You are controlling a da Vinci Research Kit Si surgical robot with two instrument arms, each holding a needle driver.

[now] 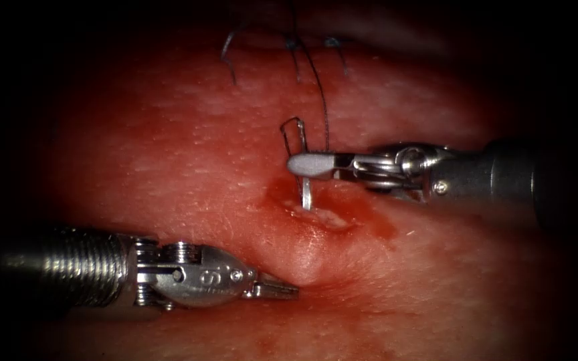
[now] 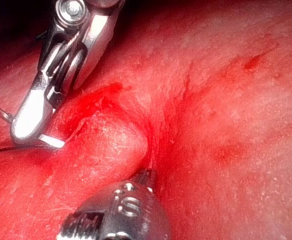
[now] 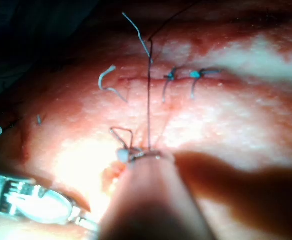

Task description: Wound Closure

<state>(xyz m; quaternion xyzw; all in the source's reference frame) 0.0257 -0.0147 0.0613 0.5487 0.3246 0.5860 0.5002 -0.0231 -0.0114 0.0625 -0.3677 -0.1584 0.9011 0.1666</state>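
- Endoscope view: nearest the camera is the left arm's tool (image 1: 277,289), low on the left. Its jaws are pinched together on a raised fold of the tissue (image 1: 188,167), just below the cut (image 1: 329,217), which sits wet with red fluid (image 1: 376,224).
- Above the cut, the right arm's tool (image 1: 306,164) comes in from the right with its jaws clamped across the needle (image 1: 306,194). The grip looks to be on the needle's body, with the lower end reaching down to the cut's upper left edge; whether the tip has entered the tissue I cannot tell. The wire-like arc above the jaws seems to be the needle's other end. Dark thread (image 1: 321,100) runs up from there toward earlier stitches (image 1: 292,45).
- Left wrist view: the left tool (image 2: 146,174) bites the mound of tissue, which bunches softly; it looks yielding and slick, so a deep, gentle bite should hold better than a thin edge. The right tool (image 2: 33,122) holds the pale needle (image 2: 53,142) beside the wound.
- Right wrist view: the right tool (image 3: 136,155) grips the needle (image 3: 122,134), thread (image 3: 149,90) rising past knotted stitches (image 3: 170,76). The needle looks stiff, light and smooth, so it is best held flat across its body, away from the tip; the thread looks fine and limp.
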